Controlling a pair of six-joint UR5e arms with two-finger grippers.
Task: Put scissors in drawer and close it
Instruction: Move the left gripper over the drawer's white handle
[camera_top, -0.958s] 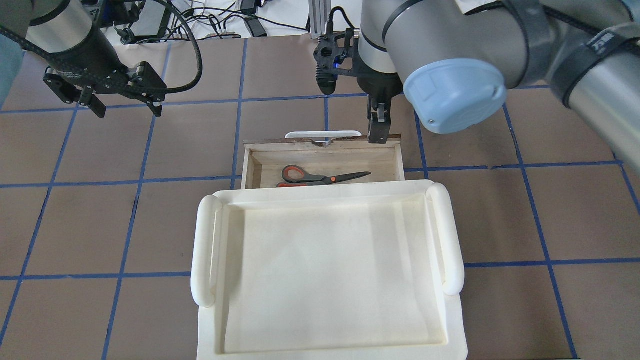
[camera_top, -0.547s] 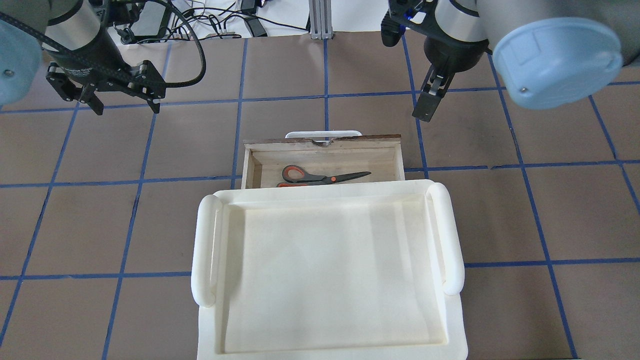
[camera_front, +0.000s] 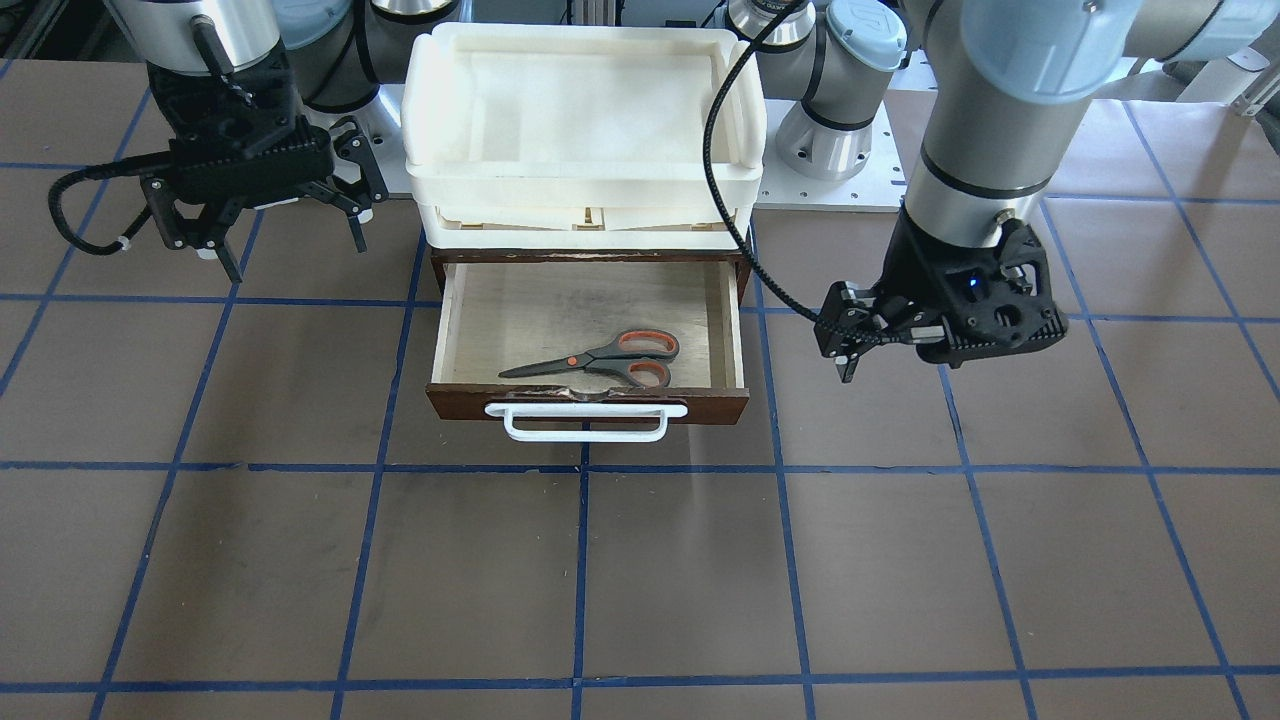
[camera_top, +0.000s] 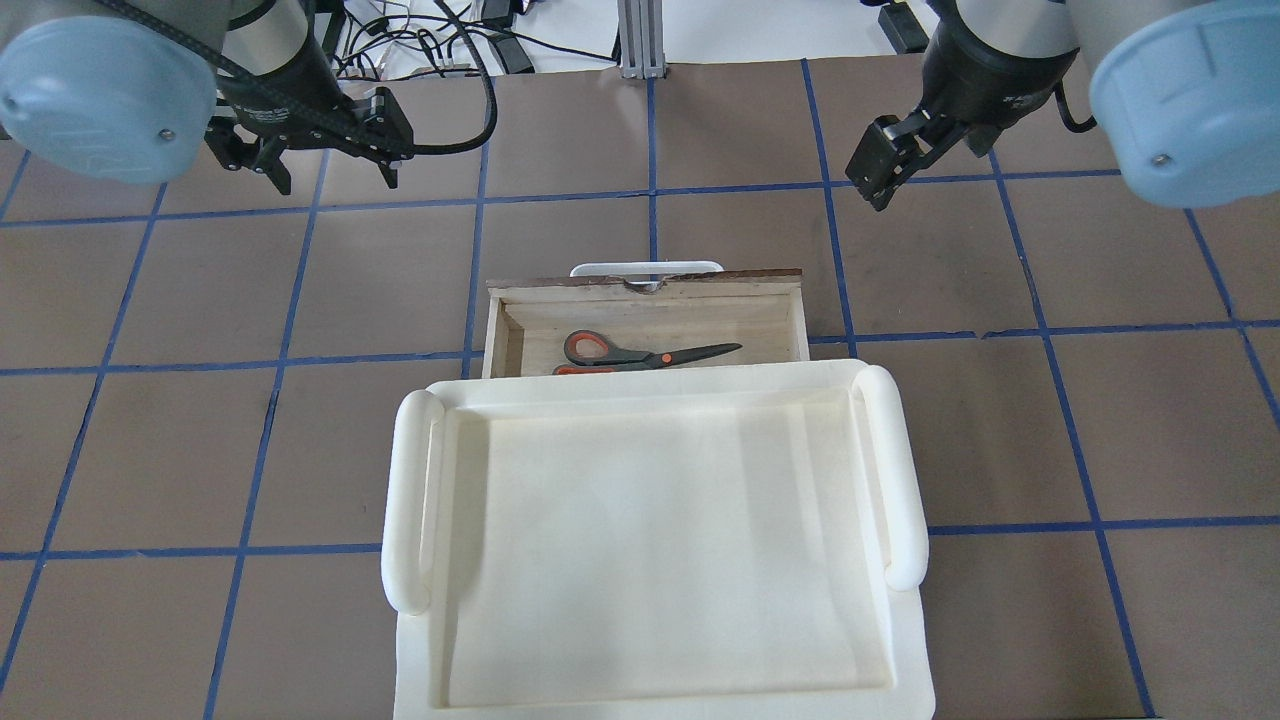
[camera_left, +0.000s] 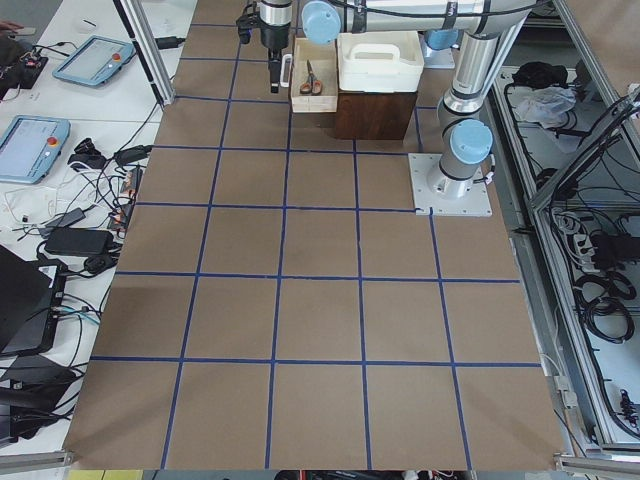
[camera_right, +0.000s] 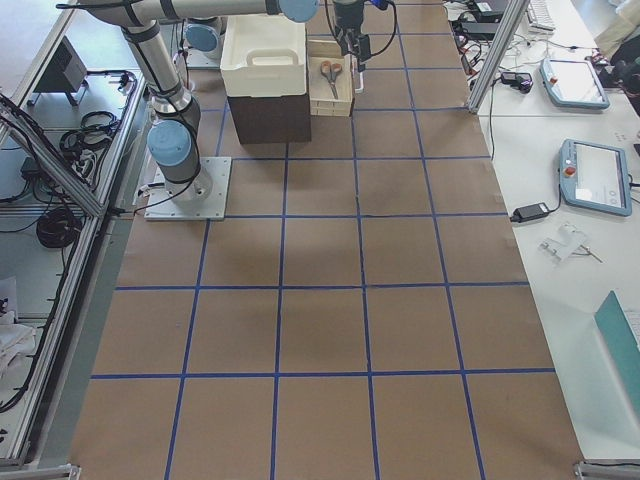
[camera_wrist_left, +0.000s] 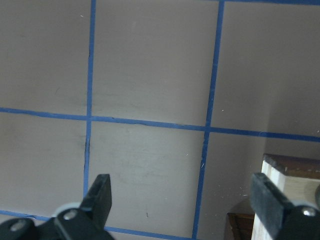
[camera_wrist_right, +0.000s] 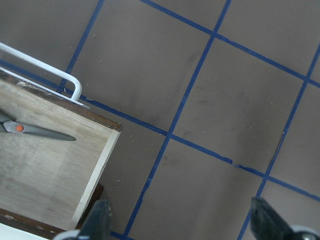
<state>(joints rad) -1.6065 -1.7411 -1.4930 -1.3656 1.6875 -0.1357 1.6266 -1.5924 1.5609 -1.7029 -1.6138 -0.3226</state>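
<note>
The right gripper (camera_top: 878, 188) hangs empty over the brown, blue-gridded bench (camera_top: 200, 450), its fingers spread wide, far and to the right of the drawer. The left gripper (camera_top: 335, 182), equally wide and empty, hangs far and to the left. Between them the dark brown wooden drawer (camera_front: 460, 402) with a pale plywood interior stands pulled out from under the stacked white plastic trays (camera_top: 410, 500). The small pair of dark-grey-bladed scissors (camera_top: 650, 356) with grey, orange-lined loop handles lies flat inside, just behind the front wall and below the rim. Only the closing is left. One gripper would do best to descend beyond the wide white bar handle (camera_top: 647, 267), meet the front near its middle and push straight towards the robot. An off-centre push could skew and jam the drawer.
</note>
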